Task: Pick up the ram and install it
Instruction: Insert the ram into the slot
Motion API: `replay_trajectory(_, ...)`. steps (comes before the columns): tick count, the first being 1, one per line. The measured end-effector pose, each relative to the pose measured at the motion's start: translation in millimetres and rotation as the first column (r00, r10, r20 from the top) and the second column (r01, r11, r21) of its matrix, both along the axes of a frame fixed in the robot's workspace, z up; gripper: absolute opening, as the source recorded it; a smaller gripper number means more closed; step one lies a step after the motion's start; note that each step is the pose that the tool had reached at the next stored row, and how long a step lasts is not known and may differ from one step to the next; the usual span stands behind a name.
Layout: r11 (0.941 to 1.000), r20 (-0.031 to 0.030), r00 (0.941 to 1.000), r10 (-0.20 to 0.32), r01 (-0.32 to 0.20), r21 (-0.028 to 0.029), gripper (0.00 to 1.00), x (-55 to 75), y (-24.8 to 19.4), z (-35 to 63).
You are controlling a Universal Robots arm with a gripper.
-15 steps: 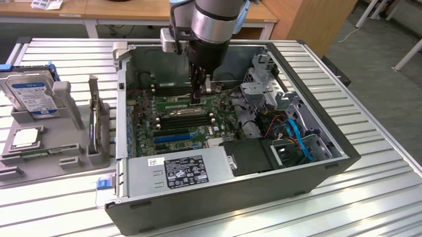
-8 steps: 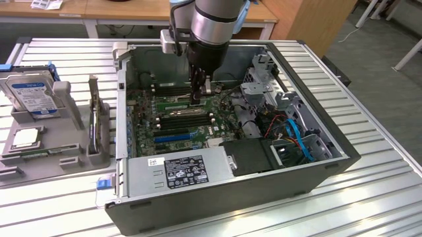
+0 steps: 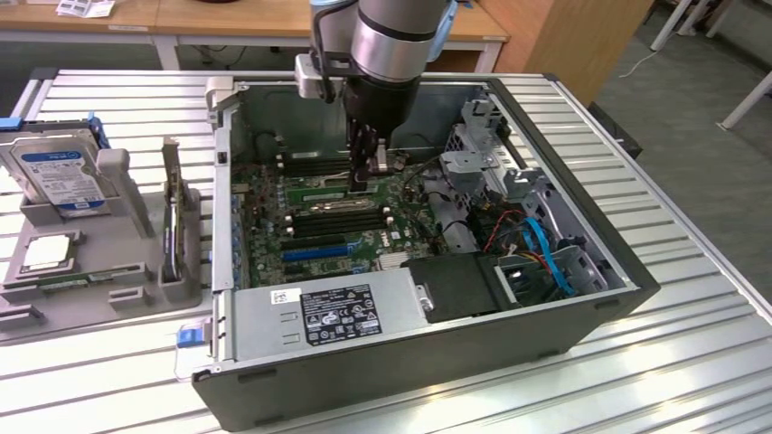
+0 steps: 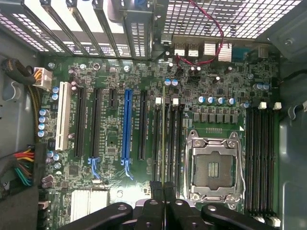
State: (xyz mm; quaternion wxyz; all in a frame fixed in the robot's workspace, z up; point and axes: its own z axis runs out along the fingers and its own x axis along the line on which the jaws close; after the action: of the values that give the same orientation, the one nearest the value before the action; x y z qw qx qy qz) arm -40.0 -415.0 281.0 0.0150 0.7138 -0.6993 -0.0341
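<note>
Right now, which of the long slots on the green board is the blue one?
The blue slot stands between black slots. The rest of that row is black, apart from one white slot at the end.

A silver desk (image 3: 688, 298) of ribbed metal slats carries everything. An open grey computer case (image 3: 399, 371) lies on its side across the middle of it. At the exterior view's left, just beside the case, a grey moulded holder tray (image 3: 36, 321) rests flat on the slats. A small blue piece (image 3: 191, 336) sits by the case's near left corner.
</note>
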Motion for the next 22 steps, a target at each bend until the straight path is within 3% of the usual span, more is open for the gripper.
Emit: replay_trajectory(22, 1.0, 0.0011, 1.0, 0.0, 0.0, 0.0, 0.12, 6.0, 0.0, -2.6)
